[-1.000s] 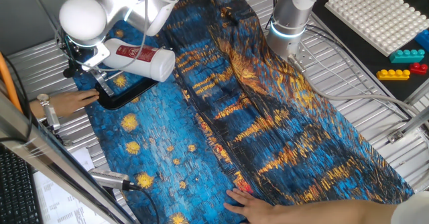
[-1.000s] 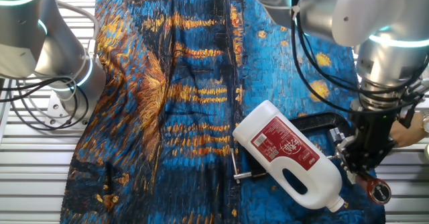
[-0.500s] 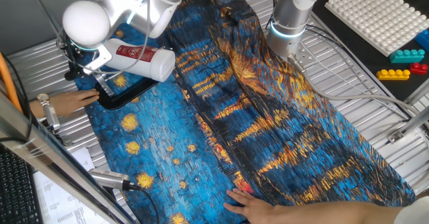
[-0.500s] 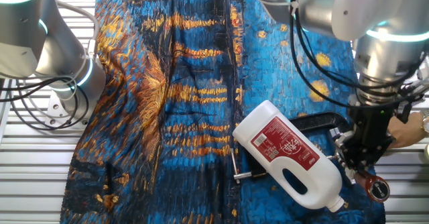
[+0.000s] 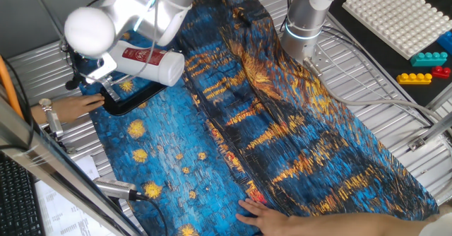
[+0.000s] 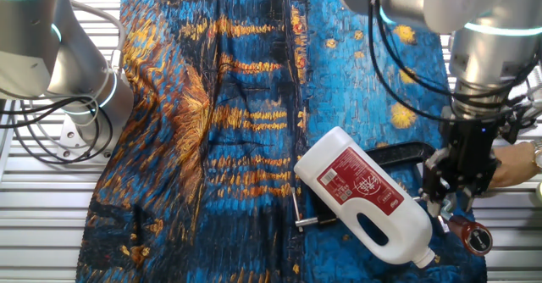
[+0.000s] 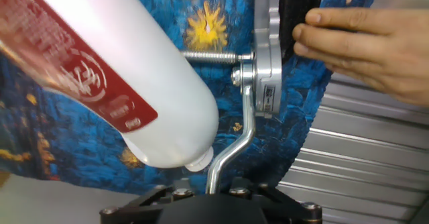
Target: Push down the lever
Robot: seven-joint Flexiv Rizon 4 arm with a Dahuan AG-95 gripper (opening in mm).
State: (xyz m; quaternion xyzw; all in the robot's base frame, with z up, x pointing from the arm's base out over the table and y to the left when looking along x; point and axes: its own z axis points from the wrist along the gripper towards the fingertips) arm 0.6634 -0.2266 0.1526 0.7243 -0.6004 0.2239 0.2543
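The lever (image 7: 234, 147) is a thin silver bar that bends down from the clamp's metal bracket (image 7: 268, 56) and runs under the gripper's black housing (image 7: 208, 207) at the bottom edge of the hand view. Its red-brown tip (image 6: 474, 236) shows just below my gripper (image 6: 449, 202) in the other fixed view. My gripper stands right over the lever, between the white bottle and a person's hand. The jaws stand partly open. The clamp's black base (image 6: 398, 156) lies on the blue cloth.
A white bottle with a red label (image 6: 364, 194) lies on its side against the clamp, close to the lever. A person's hand (image 7: 369, 43) holds the clamp's base. Another hand (image 5: 282, 218) presses the cloth's near edge. A second robot arm (image 5: 307, 17) stands at the back.
The arm's wrist and gripper have shifted slightly up over the lever in the other fixed view. The lever's tip has barely moved.
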